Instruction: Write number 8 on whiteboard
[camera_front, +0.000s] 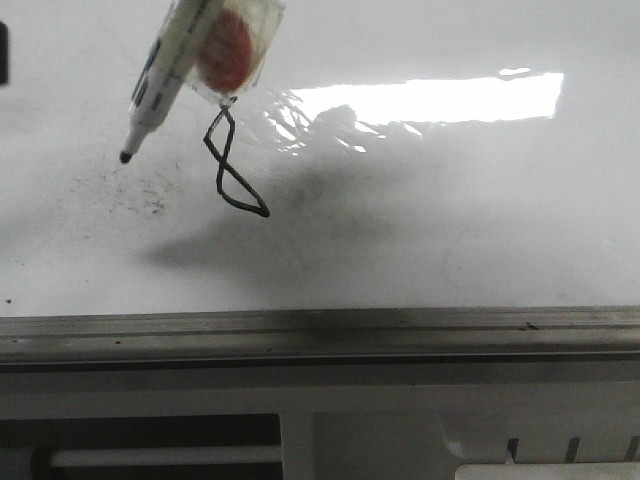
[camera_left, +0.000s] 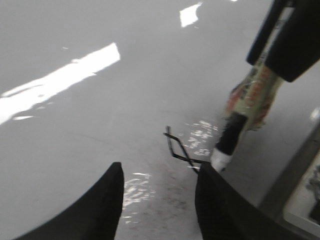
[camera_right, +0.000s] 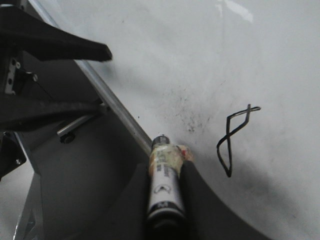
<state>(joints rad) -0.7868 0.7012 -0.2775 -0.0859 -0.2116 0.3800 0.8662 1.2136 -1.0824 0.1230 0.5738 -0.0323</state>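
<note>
The number 8 (camera_front: 235, 165), a thin black angular figure, stands drawn on the whiteboard (camera_front: 450, 220). My right gripper (camera_right: 167, 169) is shut on a white marker (camera_right: 162, 185) wrapped in tape. In the front view the marker (camera_front: 165, 75) slants down from the top, with its black tip left of the 8 and apart from the line. My left gripper (camera_left: 160, 170) is open and empty over the board. The 8 (camera_left: 177, 147) lies just beyond its fingertips, and the marker (camera_left: 235, 135) is beside them. The 8 also shows in the right wrist view (camera_right: 232, 140).
A grey metal edge rail (camera_front: 320, 335) runs along the board's near side. Faint grey speckled smudges (camera_front: 130, 190) lie left of the 8. A bright glare patch (camera_front: 430, 100) sits at the back right. The left arm's black fingers (camera_right: 60, 45) reach over the board.
</note>
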